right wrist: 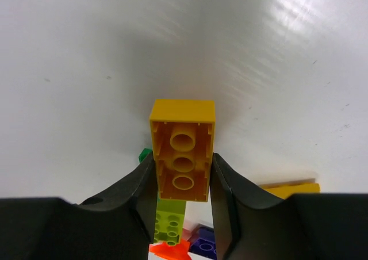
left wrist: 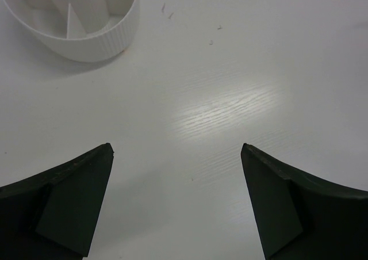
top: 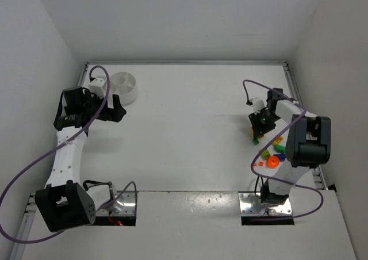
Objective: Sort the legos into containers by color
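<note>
My right gripper (right wrist: 183, 176) is shut on a yellow lego brick (right wrist: 183, 150), held above the table with its hollow underside facing the camera. Under it lie a lime green brick (right wrist: 170, 220), a dark green one (right wrist: 144, 154), a blue one (right wrist: 202, 243), an orange-red piece (right wrist: 169, 251) and another yellow brick (right wrist: 293, 188). From above, the right gripper (top: 257, 134) hangs at the far edge of the lego pile (top: 275, 152), near a rounder orange piece (top: 272, 163). My left gripper (left wrist: 177, 150) is open and empty over bare table, beside the white divided dish (left wrist: 98, 41).
The dish (top: 123, 86) sits at the far left, the legos at the right close to the table's metal rail (top: 294, 87). White walls close in the table on three sides. A purple cable loops off each arm.
</note>
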Action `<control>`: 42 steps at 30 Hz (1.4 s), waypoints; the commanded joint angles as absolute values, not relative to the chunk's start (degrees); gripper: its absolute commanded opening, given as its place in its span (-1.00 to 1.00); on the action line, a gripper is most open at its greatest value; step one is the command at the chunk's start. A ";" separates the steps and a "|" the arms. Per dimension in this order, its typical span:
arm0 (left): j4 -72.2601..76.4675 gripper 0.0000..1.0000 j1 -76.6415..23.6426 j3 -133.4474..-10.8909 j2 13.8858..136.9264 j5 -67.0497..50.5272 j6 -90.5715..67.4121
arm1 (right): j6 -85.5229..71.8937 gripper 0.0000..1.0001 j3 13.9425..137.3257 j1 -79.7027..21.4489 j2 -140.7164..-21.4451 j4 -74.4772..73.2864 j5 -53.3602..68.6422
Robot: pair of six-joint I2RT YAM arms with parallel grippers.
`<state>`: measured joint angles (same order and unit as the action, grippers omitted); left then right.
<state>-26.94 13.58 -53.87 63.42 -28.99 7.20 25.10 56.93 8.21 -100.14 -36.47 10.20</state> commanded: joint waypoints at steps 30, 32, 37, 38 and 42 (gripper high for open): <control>-2.20 0.85 -12.21 -57.22 75.75 -53.87 -33.48 | 12.12 -0.79 84.37 -24.25 -93.42 -42.62 38.58; -2.20 0.85 -12.74 -57.22 77.07 -54.58 -34.19 | 12.66 -0.79 85.69 -26.45 -95.09 -43.15 38.06; -1.15 0.85 -14.77 -57.22 78.40 -54.06 -34.72 | 13.18 -0.83 86.22 -28.48 -96.33 -43.15 34.99; -0.27 0.85 -14.77 -56.26 78.40 -53.44 -35.41 | 13.18 -0.83 85.61 -29.00 -96.33 -43.15 34.37; 2.63 0.85 -15.99 -53.97 80.41 -53.96 -37.88 | 13.80 -0.83 85.61 -30.49 -95.80 -42.63 33.84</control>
<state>-1.91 -14.98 -55.02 79.42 -53.36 -35.31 12.32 83.50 -29.43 -96.86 -43.62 34.33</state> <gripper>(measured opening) 0.928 0.363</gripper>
